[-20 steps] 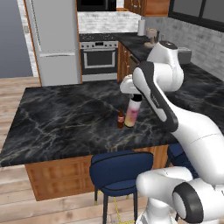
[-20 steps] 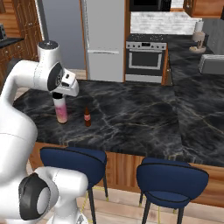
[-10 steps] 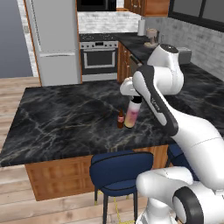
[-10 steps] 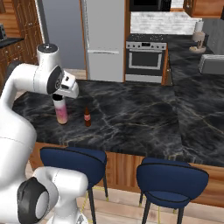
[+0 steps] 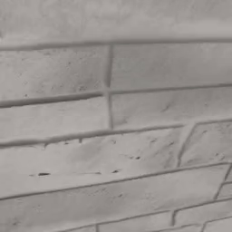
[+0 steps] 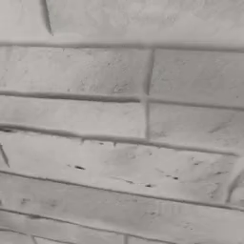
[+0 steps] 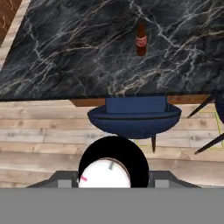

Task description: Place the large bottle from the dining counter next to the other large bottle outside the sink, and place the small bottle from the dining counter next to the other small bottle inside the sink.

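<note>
In the hand view the large bottle [image 7: 105,168] shows from above as a round white top inside a black ring, low in the middle. My gripper [image 7: 112,182] is shut on it, with one grey fingertip [image 7: 65,183] on each side. The small bottle [image 7: 141,40], brown with a red label, stands upright on the dark marble dining counter [image 7: 65,52], well apart from the gripper. The sink and the other two bottles are out of view.
A blue stool [image 7: 133,116] stands on the wooden floor [image 7: 39,131] just off the counter's edge, with the dark legs of another stool [image 7: 210,127] at the right. Both base views face a pale grey brick wall [image 5: 113,113], seen also as wall [image 6: 119,119].
The whole picture in both base views has shifted from the counter and arm to a close brick wall, so the cameras have moved. The gripper stays closed around the large bottle's top.
</note>
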